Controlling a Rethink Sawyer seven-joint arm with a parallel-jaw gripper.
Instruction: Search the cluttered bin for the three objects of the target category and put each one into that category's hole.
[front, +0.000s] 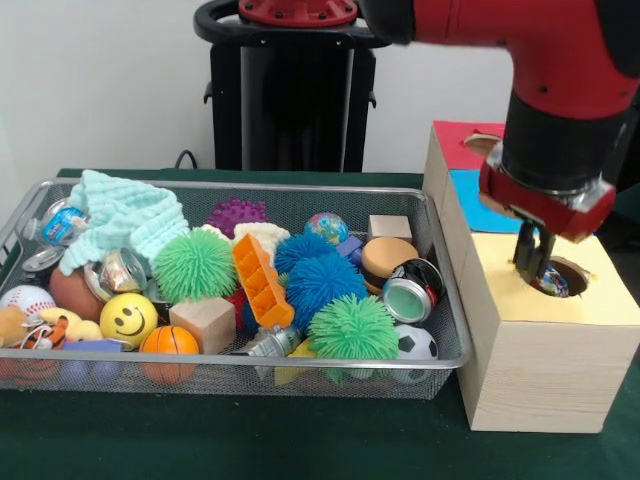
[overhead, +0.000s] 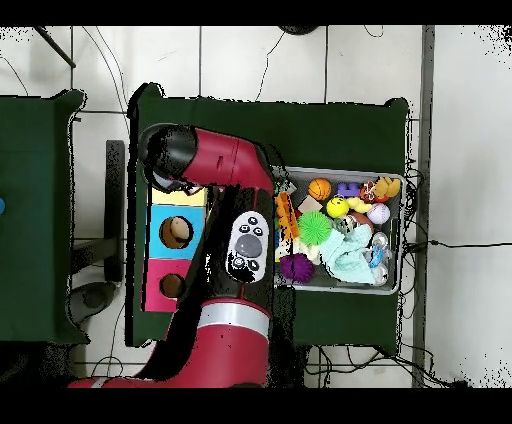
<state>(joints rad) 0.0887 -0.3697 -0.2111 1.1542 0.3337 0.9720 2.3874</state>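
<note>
The gripper (front: 532, 262) hangs directly over the hole (front: 560, 277) in the yellow section of the wooden box (front: 540, 350), fingers pointing down at the rim. A small multicoloured ball (front: 551, 284) sits in the hole just below the tips. Whether the fingers are clamped on it or already parted cannot be told from either view.

Judgement: the step in hand is the drop. To do it well, the release should happen only with the ball centred over the opening, then a straight vertical lift so the tips clear the rim.

The mesh bin (front: 448, 300) stands just beside the box, full of balls, blocks, tins and a cloth (front: 125, 215); a similar globe ball (front: 327, 227) lies near its back edge.

Both rest on a green table (front: 300, 440). The wall behind is white; the overhead view shows a tiled floor (overhead: 300, 60) with cables.
</note>
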